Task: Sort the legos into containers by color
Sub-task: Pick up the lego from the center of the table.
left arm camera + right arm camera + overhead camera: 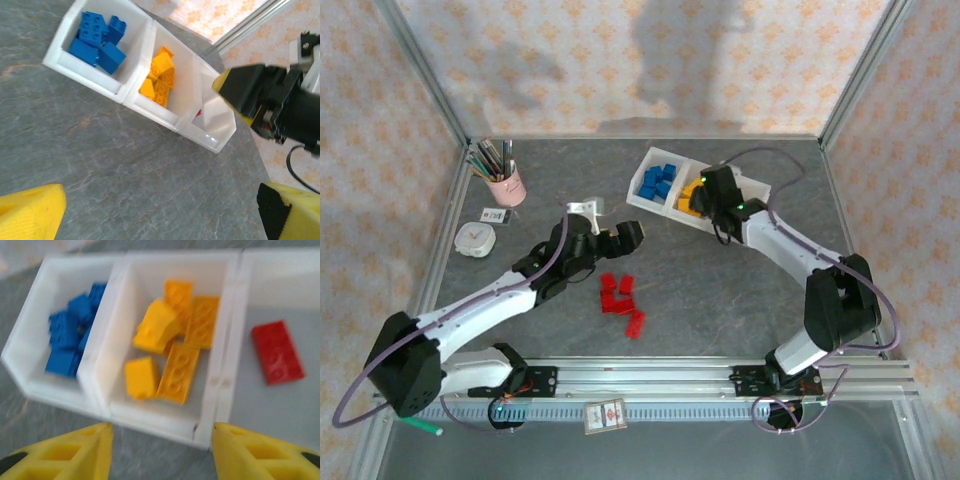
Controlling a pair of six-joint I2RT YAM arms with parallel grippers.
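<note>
- Sorting judged past halfway: blue bricks (657,181), yellow bricks (690,198) binned in tray (90,72); one red brick (277,352) in end compartment.
- Loose red bricks (616,303) left on counter (720,290).
- Left jaws, right jaws held apart, empty.

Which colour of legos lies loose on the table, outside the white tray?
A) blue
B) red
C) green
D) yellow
B: the red legos lie in a loose group on the table between the two arms, while the blue legos and the yellow legos sit inside compartments of the tray.
</note>
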